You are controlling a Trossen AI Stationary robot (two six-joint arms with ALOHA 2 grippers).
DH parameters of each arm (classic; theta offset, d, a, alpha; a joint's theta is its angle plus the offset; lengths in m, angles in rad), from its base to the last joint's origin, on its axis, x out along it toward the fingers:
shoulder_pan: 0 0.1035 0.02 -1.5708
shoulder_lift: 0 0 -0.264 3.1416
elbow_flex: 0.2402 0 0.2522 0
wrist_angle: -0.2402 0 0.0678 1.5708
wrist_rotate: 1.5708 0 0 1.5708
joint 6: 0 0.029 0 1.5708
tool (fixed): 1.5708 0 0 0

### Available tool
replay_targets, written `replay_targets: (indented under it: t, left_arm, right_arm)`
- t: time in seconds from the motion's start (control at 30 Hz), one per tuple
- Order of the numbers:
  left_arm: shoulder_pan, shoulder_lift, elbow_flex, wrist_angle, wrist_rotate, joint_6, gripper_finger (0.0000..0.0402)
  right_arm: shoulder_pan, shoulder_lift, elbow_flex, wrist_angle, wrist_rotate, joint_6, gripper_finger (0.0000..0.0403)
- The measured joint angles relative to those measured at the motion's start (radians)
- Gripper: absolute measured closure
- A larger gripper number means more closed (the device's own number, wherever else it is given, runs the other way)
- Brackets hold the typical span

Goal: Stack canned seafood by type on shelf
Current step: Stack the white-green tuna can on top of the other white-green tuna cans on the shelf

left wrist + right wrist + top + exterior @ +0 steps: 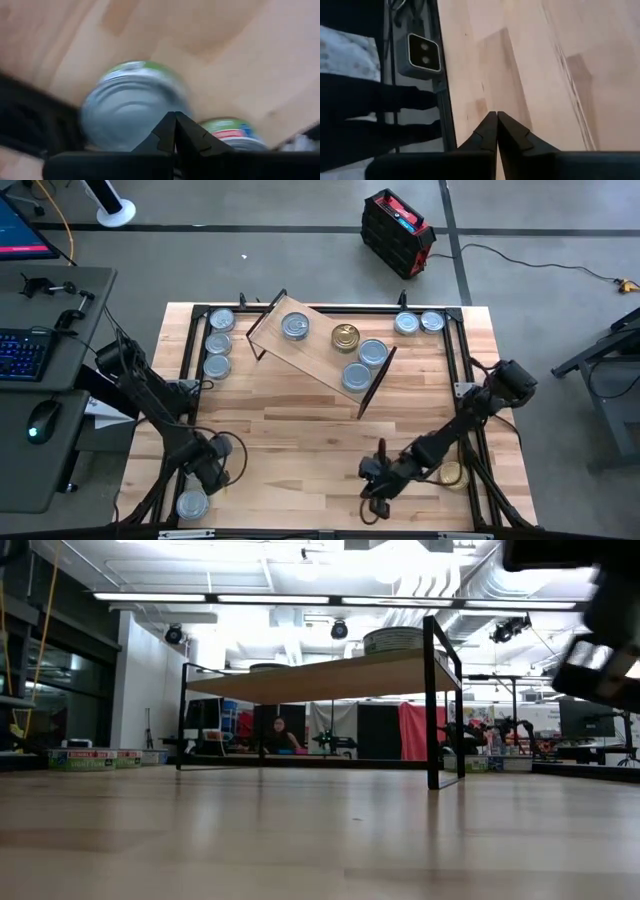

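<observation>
I am hovering my left gripper [175,131], clenched and empty, over a silver-topped tin [131,107] at the worktop's [300,440] near left corner. It looks rigid, slick and fairly light, so I would pinch across its sidewall. My right gripper [496,131] is clenched too.

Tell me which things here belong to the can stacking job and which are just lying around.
Job:
shelf, holding four cans
silver cans at the table's far left
two cans far right
can by the left pincer
gold can under the right arm

Lying about:
keyboard
mouse
black and red case on the floor
</observation>
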State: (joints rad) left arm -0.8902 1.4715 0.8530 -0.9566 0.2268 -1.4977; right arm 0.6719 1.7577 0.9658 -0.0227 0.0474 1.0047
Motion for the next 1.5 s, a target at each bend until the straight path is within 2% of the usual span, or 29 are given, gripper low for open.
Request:
replay_targets:
  t: [0.23, 0.37, 0.43, 0.7, 0.77, 0.87, 0.93, 1.03, 1.13, 1.33, 1.5]
  left_arm:
    - [0.003, 0.0, -0.052, 0.018, 0.089, -0.037, 0.0401]
    - [0.037, 0.0, -0.073, 0.055, 0.094, -0.057, 0.0401]
    - [0.072, -0.003, -0.078, 0.125, 0.076, -0.053, 0.0401]
    - [0.279, 0.007, -0.083, 0.479, -0.247, 0.074, 0.0401]
    - [0.342, 0.032, -0.081, 0.564, -0.296, 0.132, 0.0401]
    - [0.423, 0.102, -0.08, 0.721, -0.304, 0.204, 0.0401]
    - [0.46, 0.165, -0.057, 0.832, -0.274, 0.245, 0.0401]
    - [0.489, 0.219, 0.008, 0.845, -0.23, 0.346, 0.0401]
    - [0.491, 0.212, 0.07, 0.843, -0.245, 0.475, 0.0401]
    - [0.42, 0.108, 0.102, 0.811, -0.345, 0.692, 0.0401]
    - [0.3, 0.061, 0.058, 0.767, -0.524, 0.656, 0.0401]
  right_arm:
    - [0.086, -0.011, -0.032, 0.031, 0.065, 0.053, 0.0403]
    - [0.143, -0.011, -0.033, 0.031, 0.119, 0.089, 0.0403]
    - [0.168, -0.011, -0.033, 0.031, 0.149, 0.119, 0.0403]
    - [0.214, -0.011, -0.033, 0.041, 0.254, 0.167, 0.0403]
    - [0.211, -0.011, -0.032, 0.045, 0.272, 0.167, 0.0403]
    - [0.195, -0.011, -0.032, 0.049, 0.296, 0.16, 0.0403]
    - [0.177, -0.011, -0.032, 0.057, 0.301, 0.145, 0.0403]
    - [0.14, -0.011, -0.032, 0.095, 0.302, 0.119, 0.0403]
    - [0.084, -0.012, -0.031, 0.177, 0.302, 0.06, 0.0403]
    - [-0.058, -0.005, 0.008, 0.228, 0.301, -0.047, 0.0403]
    - [-0.162, 0.033, 0.093, 0.198, 0.231, -0.104, 0.0403]
